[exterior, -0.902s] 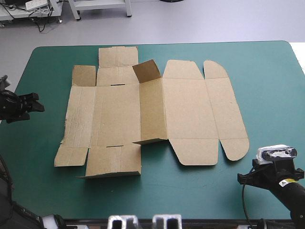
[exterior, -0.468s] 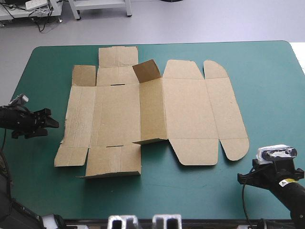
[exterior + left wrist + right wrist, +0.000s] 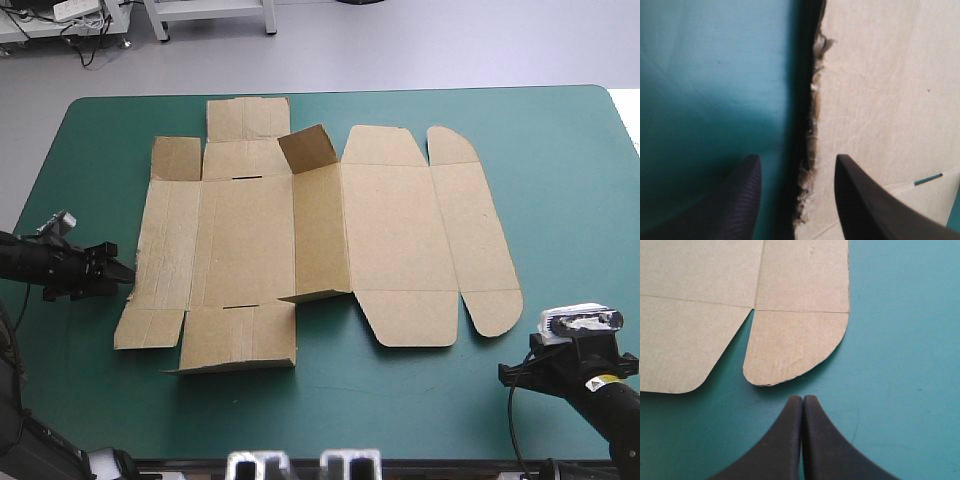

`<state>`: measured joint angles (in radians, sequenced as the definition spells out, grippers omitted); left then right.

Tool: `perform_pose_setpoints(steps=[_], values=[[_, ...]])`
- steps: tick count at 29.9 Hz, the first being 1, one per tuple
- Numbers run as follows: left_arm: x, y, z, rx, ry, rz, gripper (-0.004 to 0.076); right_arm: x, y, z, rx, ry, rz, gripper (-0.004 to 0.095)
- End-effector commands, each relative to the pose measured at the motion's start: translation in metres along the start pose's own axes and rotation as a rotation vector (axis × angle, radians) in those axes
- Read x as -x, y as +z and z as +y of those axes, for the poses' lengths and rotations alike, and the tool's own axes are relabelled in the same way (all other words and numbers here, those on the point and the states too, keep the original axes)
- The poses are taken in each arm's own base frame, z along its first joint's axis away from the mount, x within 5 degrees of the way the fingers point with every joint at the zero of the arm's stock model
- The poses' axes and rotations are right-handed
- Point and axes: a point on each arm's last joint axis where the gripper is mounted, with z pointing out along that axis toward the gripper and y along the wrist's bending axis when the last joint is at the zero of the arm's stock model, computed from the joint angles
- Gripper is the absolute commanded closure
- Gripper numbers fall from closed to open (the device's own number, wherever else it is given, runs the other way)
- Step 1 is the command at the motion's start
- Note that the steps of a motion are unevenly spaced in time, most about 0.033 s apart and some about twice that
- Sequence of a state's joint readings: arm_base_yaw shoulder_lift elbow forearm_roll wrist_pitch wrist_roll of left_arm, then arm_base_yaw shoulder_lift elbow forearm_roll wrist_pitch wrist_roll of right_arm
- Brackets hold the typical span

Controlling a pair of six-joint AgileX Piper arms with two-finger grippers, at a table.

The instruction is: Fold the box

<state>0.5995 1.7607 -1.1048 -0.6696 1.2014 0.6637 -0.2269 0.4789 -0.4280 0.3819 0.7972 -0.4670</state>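
Table: teal-green cover lies smooth, with rounded corners; grey floor shows beyond the far edge.

Box: 1 cut sheet of brown board, spread flat over the middle of the table, nearer the left edge than the right; 1 small flap toward the far edge stands tilted up; the remaining panels lie flat or nearly so.

Left gripper: low at the box's left edge, fingers apart; in the left wrist view 1 finger is over bare cover, the other over board, with the ragged board edge between them; contact cannot be judged.

Right gripper: near the table's near-right corner, fingers pressed together in 1 point, holding nothing; it is over bare cover, just short of the box's rounded flap and apart from it.
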Motion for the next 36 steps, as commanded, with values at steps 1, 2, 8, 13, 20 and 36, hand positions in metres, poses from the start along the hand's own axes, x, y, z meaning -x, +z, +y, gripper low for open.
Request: perform_pose_setpoints(steps=[1, 2, 8, 13, 20, 36], values=[[-0.002, -0.005, -0.012, -0.087, 0.0, 0.035, 0.0394, 0.012, -0.005, -0.001, -0.013, 0.007, -0.074, 0.0927], [-0.002, -0.003, -0.011, -0.09, -0.003, 0.039, 0.0394, 0.012, -0.005, -0.001, -0.013, 0.007, -0.074, 0.0927], [0.0, 0.005, -0.012, -0.105, -0.002, 0.063, 0.0394, 0.012, -0.005, -0.001, -0.013, 0.007, -0.074, 0.0927], [0.004, 0.028, -0.018, -0.128, 0.012, 0.127, 0.0394, 0.012, -0.005, -0.001, -0.013, 0.008, -0.074, 0.0927], [0.005, 0.066, -0.035, -0.164, 0.063, 0.247, 0.0394, 0.012, -0.005, -0.001, -0.013, 0.011, -0.074, 0.0927], [0.026, 0.045, -0.066, -0.114, 0.045, 0.17, 0.0734, 0.012, -0.005, -0.001, -0.013, 0.011, -0.074, 0.0927]])
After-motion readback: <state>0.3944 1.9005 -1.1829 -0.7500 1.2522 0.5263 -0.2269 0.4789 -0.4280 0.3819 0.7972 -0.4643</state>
